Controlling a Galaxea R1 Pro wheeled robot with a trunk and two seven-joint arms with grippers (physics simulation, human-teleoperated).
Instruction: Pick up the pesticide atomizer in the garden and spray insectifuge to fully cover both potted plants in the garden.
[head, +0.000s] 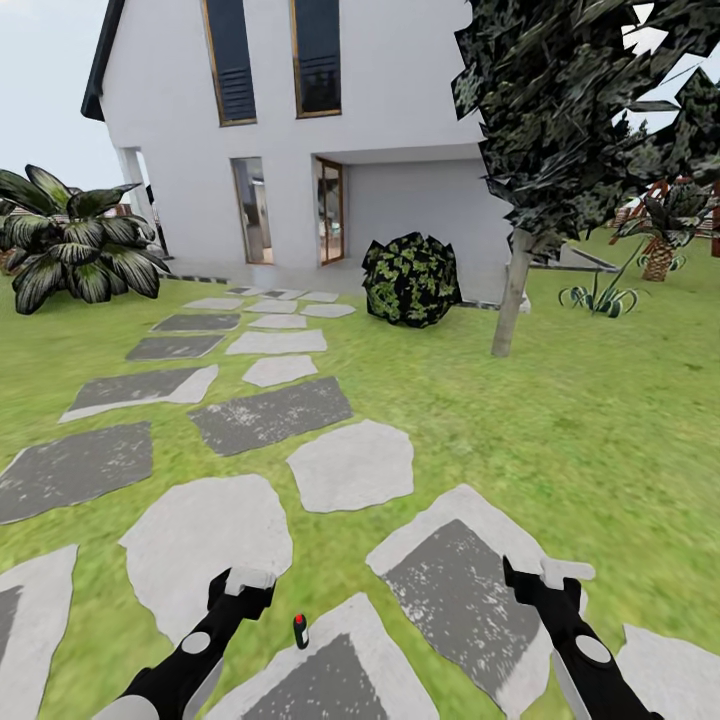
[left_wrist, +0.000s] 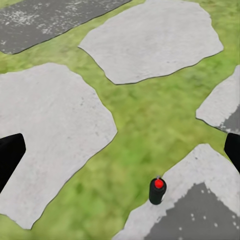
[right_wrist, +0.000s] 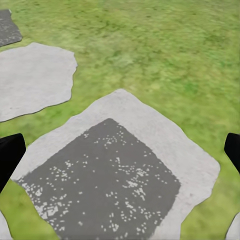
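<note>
Nearest of all, the left tool (head: 240, 590) and the right tool (head: 545, 580) hang low over the path, each with its fingers spread wide apart and nothing between them. A small dark bottle with a red top (head: 300, 630), perhaps the pesticide atomizer, stands upright at the edge of a paving stone (head: 330, 680), just beside the left tool on its inner side and well apart from the right tool. Far ahead of both tools, lawn (head: 560, 420) and stepping stones lead to a white house (head: 330, 130) with a round bush (head: 410, 280).

Just beside the black left gripper (head: 240, 590), a small dark bottle (head: 300, 631) is showing a red cap; ahead, pale grey and speckled charcoal paving stones (head: 352, 465) are patterning green lawn (head: 600, 420).
</note>
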